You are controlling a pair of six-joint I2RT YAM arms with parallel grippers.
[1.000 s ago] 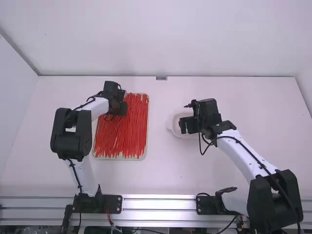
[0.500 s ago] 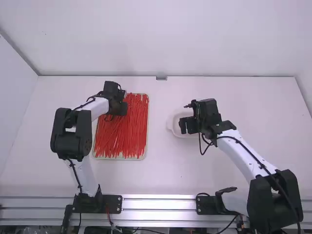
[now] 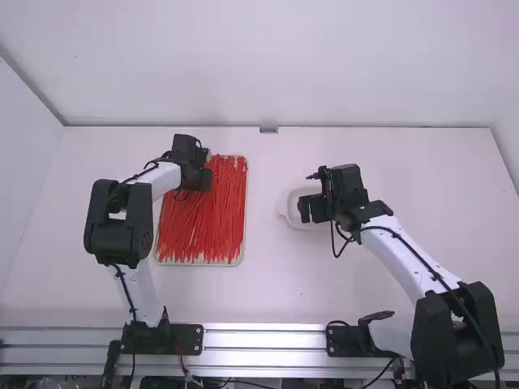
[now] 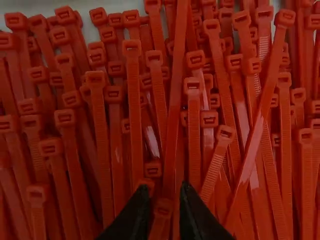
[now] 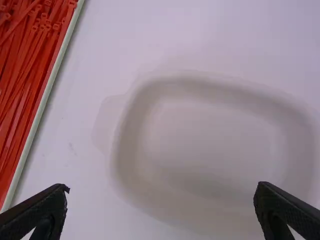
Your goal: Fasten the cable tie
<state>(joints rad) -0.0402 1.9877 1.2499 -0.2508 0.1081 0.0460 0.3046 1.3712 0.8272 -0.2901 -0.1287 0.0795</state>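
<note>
A thick pile of red cable ties (image 3: 207,215) fills a flat tray (image 3: 241,261) left of the middle. My left gripper (image 3: 195,178) is down in the pile's far part. In the left wrist view its fingertips (image 4: 142,201) stand close together, part open around one red cable tie (image 4: 163,209) among the many ties (image 4: 130,100). My right gripper (image 3: 311,207) hangs open over a small white dish (image 3: 289,212) right of the tray. In the right wrist view the gripper (image 5: 160,190) has its fingers spread wide, and the empty dish (image 5: 210,130) lies between them.
The tray's pale rim (image 5: 47,95) and red ties (image 5: 25,60) lie close beside the dish. White walls enclose the table on the far and left sides. Bare tabletop (image 3: 438,186) stretches to the right of the dish.
</note>
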